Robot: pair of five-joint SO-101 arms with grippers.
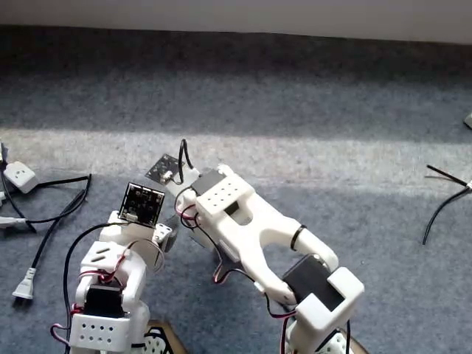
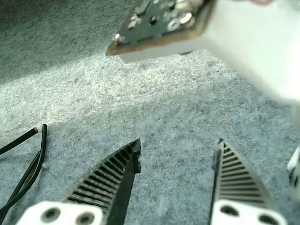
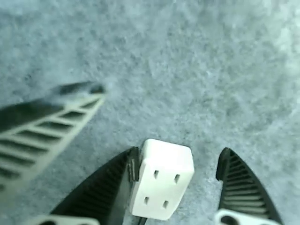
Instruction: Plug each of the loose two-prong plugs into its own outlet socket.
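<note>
Right gripper (image 3: 180, 152) spread open astride small white hard-plastic socket block (image 3: 164, 180): likely light, rigid, slick; pinch its flat sides.

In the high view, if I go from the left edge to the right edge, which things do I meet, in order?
white socket block → left arm → right arm → black cable. The white plug and the cables near the socket block overlap it in this direction, so I leave them out.

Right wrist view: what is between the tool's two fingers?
A white outlet socket sits between the right tool's fingers, on grey carpet, in the right wrist view.
</note>
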